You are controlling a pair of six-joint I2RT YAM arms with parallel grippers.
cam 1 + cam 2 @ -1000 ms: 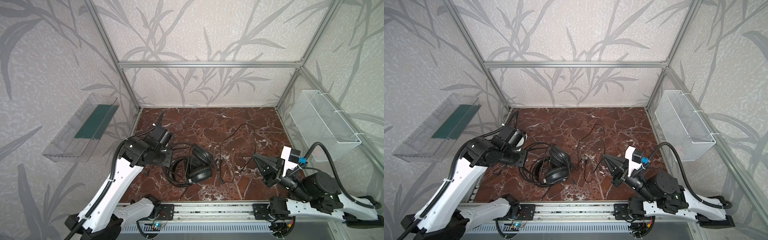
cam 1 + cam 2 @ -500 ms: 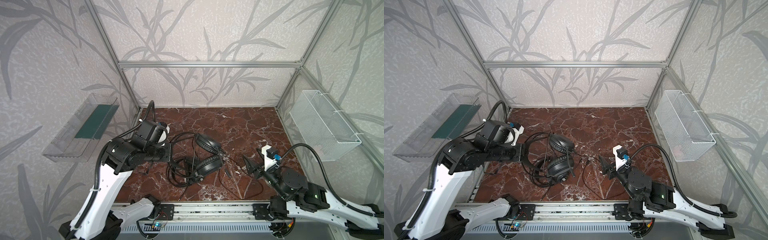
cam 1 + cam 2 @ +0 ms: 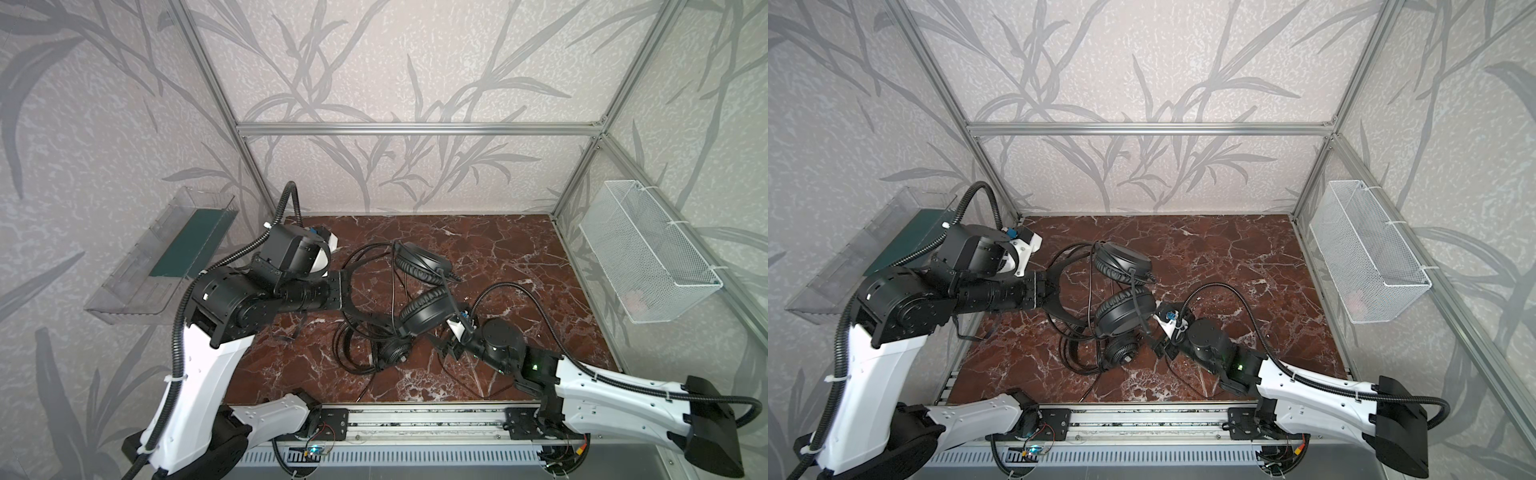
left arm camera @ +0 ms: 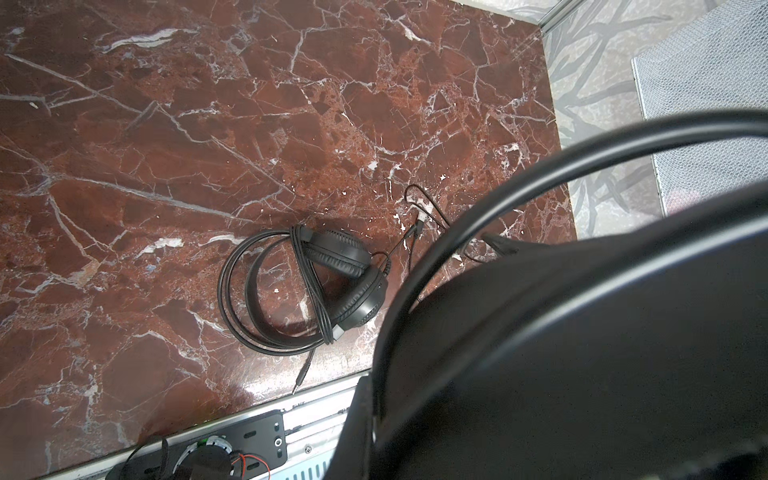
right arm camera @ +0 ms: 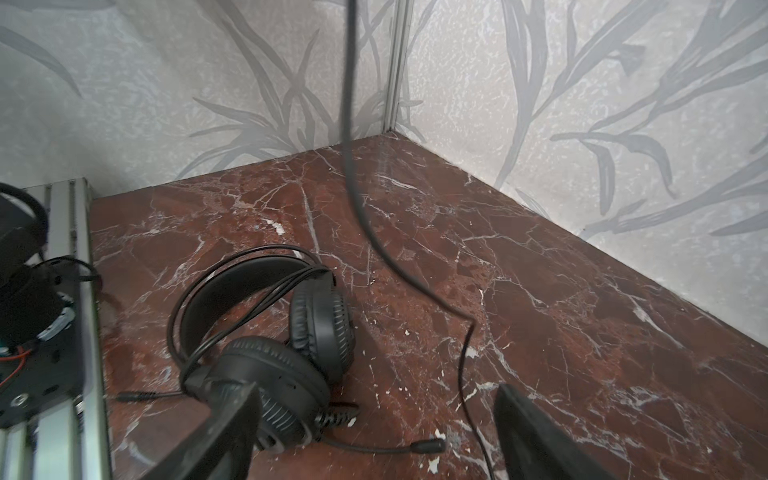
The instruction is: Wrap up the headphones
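Both top views show my left gripper [image 3: 347, 291] [image 3: 1054, 291] shut on the thin headband of one black headphones set [image 3: 428, 311] [image 3: 1123, 309], holding it above the table with both earcups hanging free. Its long thin cable [image 5: 353, 187] drops to the marble. A second headphones set [image 3: 390, 353] [image 4: 316, 286] [image 5: 291, 374] lies on the marble with cable looped round its band. My right gripper [image 3: 438, 343] [image 5: 374, 432] stands open low beside the lying set. Its fingers [image 5: 224, 415] straddle that set's microphone boom [image 5: 424, 446] and the thin cable, touching neither.
A white wire basket [image 3: 648, 257] hangs on the right wall. On the left wall sits a clear tray [image 3: 166, 257] with a green insert. An aluminium rail [image 3: 415, 419] runs along the table's front edge, and frame posts stand at the back corners.
My left arm has lifted its headset up and toward the middle. My right gripper has opened and moved left and low, up to the headsets.
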